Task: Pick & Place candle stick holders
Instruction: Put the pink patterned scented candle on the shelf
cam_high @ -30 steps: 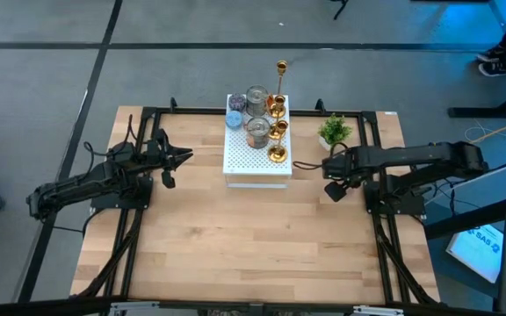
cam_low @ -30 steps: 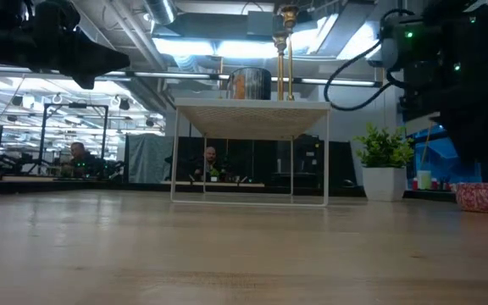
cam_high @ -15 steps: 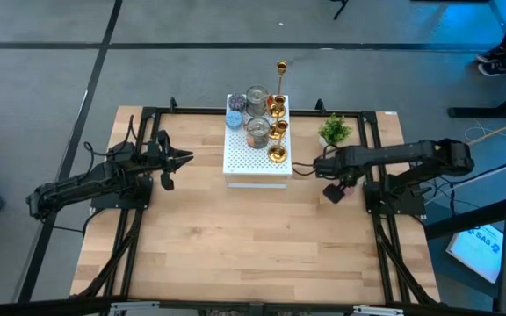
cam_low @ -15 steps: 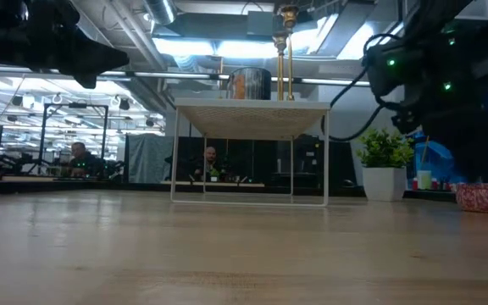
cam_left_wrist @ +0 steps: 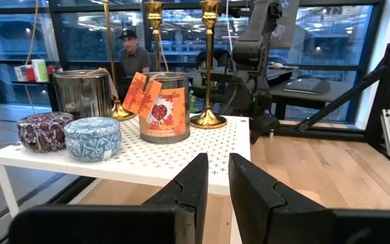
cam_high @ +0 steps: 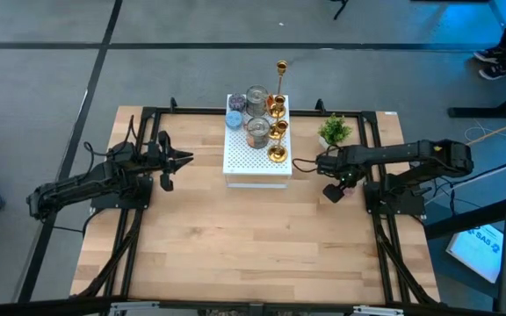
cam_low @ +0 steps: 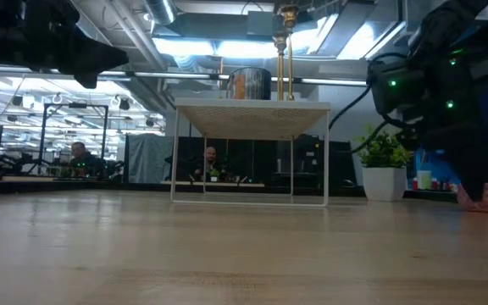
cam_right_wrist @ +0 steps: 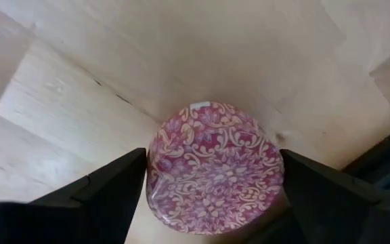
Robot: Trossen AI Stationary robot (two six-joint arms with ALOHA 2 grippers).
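Note:
A round red-and-cream patterned tin point(cam_right_wrist: 212, 166) lies flat on the table at the right, also seen in the high view point(cam_high: 332, 193). My right gripper point(cam_right_wrist: 212, 177) points down over it, open, one finger at each side of the tin; whether they touch it I cannot tell. Gold candle stick holders point(cam_high: 277, 132), one of them tall and thin point(cam_high: 281, 70), stand with silvery cups point(cam_high: 256, 98) and small round tins point(cam_high: 234, 118) on the white perforated shelf point(cam_high: 257, 167). My left gripper point(cam_high: 181, 158) waits left of the shelf, its fingers nearly together.
A small green potted plant point(cam_high: 334, 130) stands just beyond my right gripper, right of the shelf. The shelf stands on thin legs point(cam_low: 173, 152) at the table's far middle. Black frame rails point(cam_high: 376, 228) run along both table sides. Bare wood point(cam_high: 253, 237) lies toward the near edge.
My right gripper has come down toward the red tin, and its arm has drawn a little toward the table's left. The tin has stayed where it was on the table.

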